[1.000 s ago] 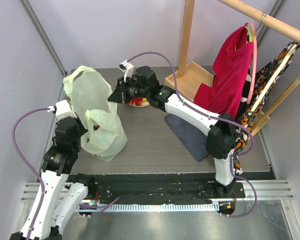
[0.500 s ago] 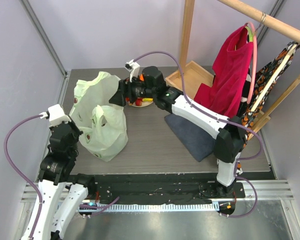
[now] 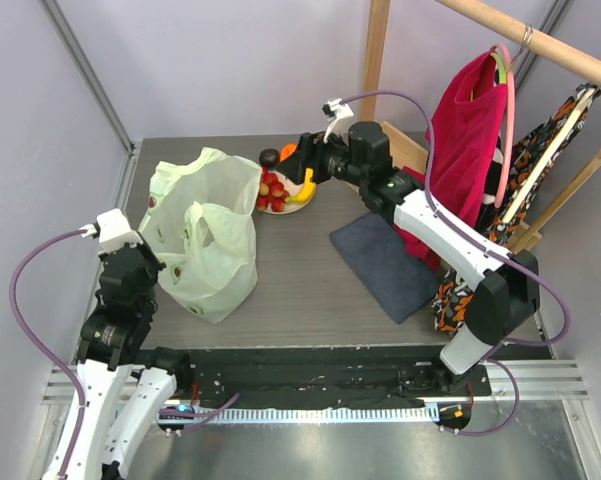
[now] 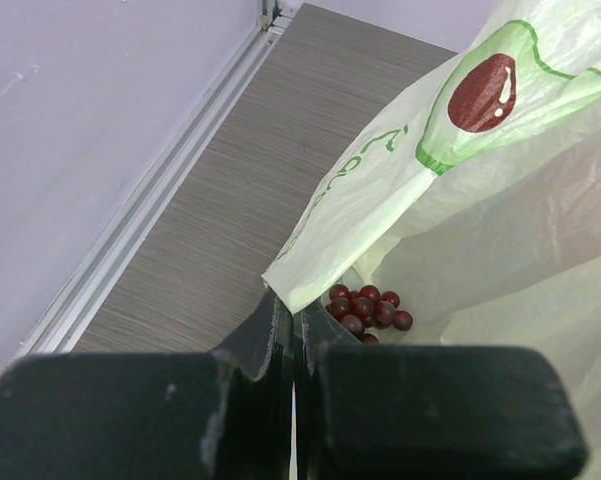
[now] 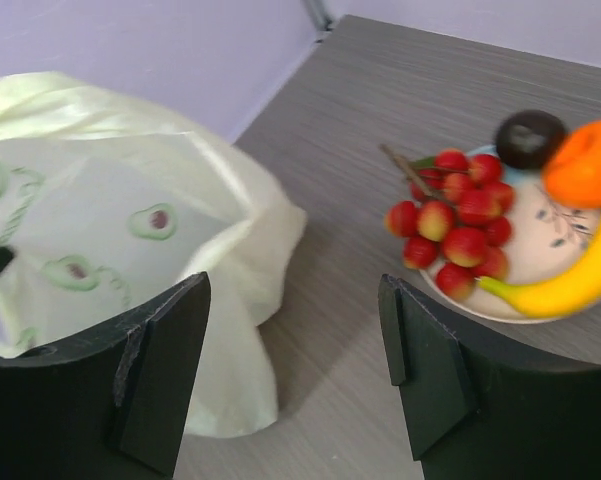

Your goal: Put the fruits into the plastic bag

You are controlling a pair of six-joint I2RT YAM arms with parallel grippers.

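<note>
1. The plastic bag (image 3: 205, 235) is slumping on the left side of the counter (image 3: 300, 280). We are judging it thin, light and floppy, likely to fall shut unless it is being held by the rim or a handle loop.
2. The plate (image 5: 555, 235) is sitting just right of the bag and carrying the loose fruits. We are reading them as light, rigid toys with smooth skins that may slip or roll.
3. The banana (image 5: 570, 285) is lying along the plate's near edge. We are favouring a grip across its middle.
4. The red berry cluster (image 5: 460, 215) is looking lumpy, and its stem or the clump's waist is offering a hold.
5. The orange (image 5: 585, 165) and the dark round fruit (image 5: 530, 135) are needing a centred pinch, being round.
6. The grape bunch (image 4: 368, 305) is already lying inside the bag, as far as the left wrist view is showing.
7. The right arm is reaching far forward, with the right hand (image 5: 292, 300) hovering over the plate's right side. Its jaws are standing wide apart and holding nothing.
8. The left arm is staying folded low by the near left corner. The left hand (image 4: 292, 330) is pinching the bag's rim, jaws fully closed on the film.
</note>
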